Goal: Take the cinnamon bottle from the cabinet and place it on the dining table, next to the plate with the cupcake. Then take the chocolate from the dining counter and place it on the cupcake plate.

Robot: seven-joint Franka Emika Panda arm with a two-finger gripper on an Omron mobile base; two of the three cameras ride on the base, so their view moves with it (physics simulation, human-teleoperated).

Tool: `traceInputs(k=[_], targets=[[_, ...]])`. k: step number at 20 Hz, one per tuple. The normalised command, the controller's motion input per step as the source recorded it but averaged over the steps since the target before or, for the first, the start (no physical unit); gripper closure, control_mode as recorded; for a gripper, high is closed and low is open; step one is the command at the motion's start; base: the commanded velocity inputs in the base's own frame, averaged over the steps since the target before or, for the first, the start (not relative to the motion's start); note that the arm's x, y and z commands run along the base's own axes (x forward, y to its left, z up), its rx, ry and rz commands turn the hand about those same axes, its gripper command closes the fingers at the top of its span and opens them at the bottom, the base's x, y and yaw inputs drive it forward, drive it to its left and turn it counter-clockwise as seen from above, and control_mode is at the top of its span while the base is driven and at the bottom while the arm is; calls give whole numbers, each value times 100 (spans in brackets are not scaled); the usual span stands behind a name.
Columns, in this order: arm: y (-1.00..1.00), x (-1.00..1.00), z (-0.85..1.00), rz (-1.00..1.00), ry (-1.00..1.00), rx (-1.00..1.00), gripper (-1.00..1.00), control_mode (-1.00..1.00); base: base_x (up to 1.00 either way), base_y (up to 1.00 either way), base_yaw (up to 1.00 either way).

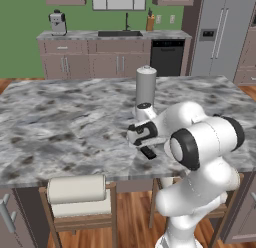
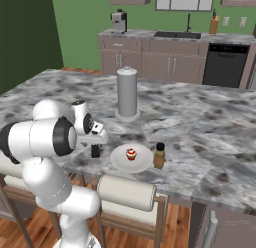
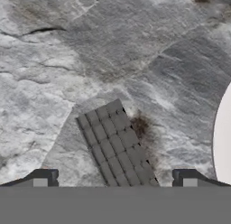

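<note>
Chocolate (image 3: 116,146) lies flat on the dining table (image 1: 60,122), directly beneath your gripper (image 3: 115,178), whose jaws stand wide apart and hold nothing. You should descend squarely so both tips straddle its long sides, then close. Plate (image 2: 142,164) with cupcake (image 2: 131,154) sits just beside; cinnamon bottle (image 2: 159,156) is already placed.

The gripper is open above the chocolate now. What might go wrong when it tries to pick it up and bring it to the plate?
1. The chocolate lies flat and skewed between the open gripper tips, so the jaws may close on its corners and it may slip.
2. The plate is close beside it; a push could slide the bar under the rim.
3. The cinnamon bottle stands right by the plate and could be knocked over.
</note>
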Motion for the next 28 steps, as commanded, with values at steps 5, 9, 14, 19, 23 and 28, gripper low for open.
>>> traceInputs(k=[5,9,14,19,23,28], targets=[[0,34,-24,2,14,2,-100,-100,0,0,0],[0,26,-27,1,14,3,-100,-100,0,0,0],[0,22,-30,0,14,1,-100,-100,0,0,0],[0,14,-30,0,13,2,-100,-100,0,0,0],[0,1,-38,0,9,1,-100,-100,0,0,0],[-2,-3,-38,0,6,0,-100,-100,0,0,0]])
